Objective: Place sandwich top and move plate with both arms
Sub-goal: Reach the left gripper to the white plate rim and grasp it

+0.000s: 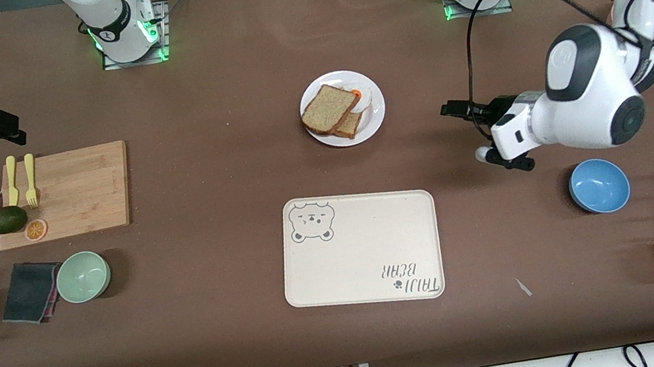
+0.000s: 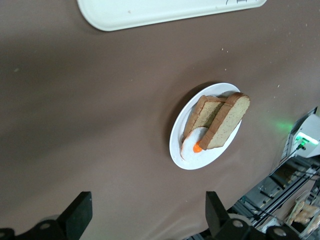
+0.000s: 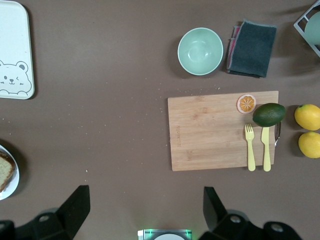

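The sandwich top (image 1: 324, 108) is seen lying on the white plate (image 1: 375, 111), overlapping a smaller, darker slice (image 1: 350, 124) with a fried egg (image 2: 192, 144) beside them, so the stacking looks done and the plate move to the bear-print tray (image 1: 359, 248) is judged to remain. The left gripper (image 1: 462, 109) is held well above the table (image 1: 217, 162) beside the plate, fingers spread apart and empty, probably ready for the rim. The right gripper (image 3: 142, 207) waits over the cutting board (image 3: 220, 130), fingers likewise apart

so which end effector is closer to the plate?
Left. The left end effector hovers just off the plate, toward the left arm's end. The right end effector is up by the cutting board.
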Tool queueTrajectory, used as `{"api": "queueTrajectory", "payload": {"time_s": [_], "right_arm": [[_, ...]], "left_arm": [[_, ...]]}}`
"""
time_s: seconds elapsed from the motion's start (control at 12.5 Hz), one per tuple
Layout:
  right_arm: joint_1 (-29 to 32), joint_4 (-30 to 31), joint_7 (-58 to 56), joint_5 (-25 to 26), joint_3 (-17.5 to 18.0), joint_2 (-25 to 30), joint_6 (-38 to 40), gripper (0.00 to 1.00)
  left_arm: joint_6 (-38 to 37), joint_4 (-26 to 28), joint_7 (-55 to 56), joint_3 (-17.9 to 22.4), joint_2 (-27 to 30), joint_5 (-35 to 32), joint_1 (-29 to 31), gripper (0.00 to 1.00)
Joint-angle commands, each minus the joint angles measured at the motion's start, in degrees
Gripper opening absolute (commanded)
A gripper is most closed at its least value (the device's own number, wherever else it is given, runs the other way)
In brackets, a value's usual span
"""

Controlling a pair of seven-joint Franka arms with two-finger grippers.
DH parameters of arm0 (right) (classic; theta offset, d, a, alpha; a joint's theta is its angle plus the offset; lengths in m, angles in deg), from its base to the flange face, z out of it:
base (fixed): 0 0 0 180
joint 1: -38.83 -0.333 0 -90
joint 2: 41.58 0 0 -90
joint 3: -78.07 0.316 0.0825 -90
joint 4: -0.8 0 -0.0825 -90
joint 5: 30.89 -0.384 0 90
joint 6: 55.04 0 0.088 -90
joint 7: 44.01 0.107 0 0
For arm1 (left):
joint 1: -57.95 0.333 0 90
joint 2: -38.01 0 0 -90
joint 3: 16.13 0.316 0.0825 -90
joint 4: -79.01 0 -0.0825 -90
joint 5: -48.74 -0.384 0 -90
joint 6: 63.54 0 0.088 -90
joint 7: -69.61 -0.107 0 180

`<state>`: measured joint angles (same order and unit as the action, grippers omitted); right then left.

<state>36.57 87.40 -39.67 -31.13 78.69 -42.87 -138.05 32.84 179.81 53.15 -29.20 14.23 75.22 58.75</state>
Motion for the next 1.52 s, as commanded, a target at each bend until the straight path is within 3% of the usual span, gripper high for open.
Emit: {"api": "queueTrajectory", "payload": {"time_s": [0.0,0.32,0.48,0.8,0.96,1.44], "right_arm": [[0.3,0.5,0.1,-0.1,0.0,0.8,0.0,1.00],[0.8,0.3,0.1,-0.7,-0.4,-0.4,-0.1,1.00],[1.1,-0.7,0.1,-0.9,-1.1,-0.9,-0.7,1.00],[1.0,-1.4,-0.1,-0.6,-1.2,-0.7,-0.7,1.00],[1.1,-1.4,-0.1,-0.3,-1.2,-0.9,-1.3,1.00],[2.2,-1.4,-0.2,-0.1,-1.5,-0.9,-3.0,1.00]], "left_arm": [[6.9,7.1,-11.8,-0.3,-1.3,9.1,0.4,0.98],[10.4,11.8,-15.0,-1.0,-1.3,11.8,-0.9,0.92],[17.0,15.9,-15.6,-4.3,-1.0,15.3,-1.1,0.91],[25.8,21.6,-28.4,-6.3,-1.4,21.9,-1.5,0.87],[28.6,24.7,-31.6,-7.3,-1.1,24.0,-1.5,0.79],[39.6,27.3,-35.5,-8.6,-3.5,33.5,-7.2,0.70]]}}
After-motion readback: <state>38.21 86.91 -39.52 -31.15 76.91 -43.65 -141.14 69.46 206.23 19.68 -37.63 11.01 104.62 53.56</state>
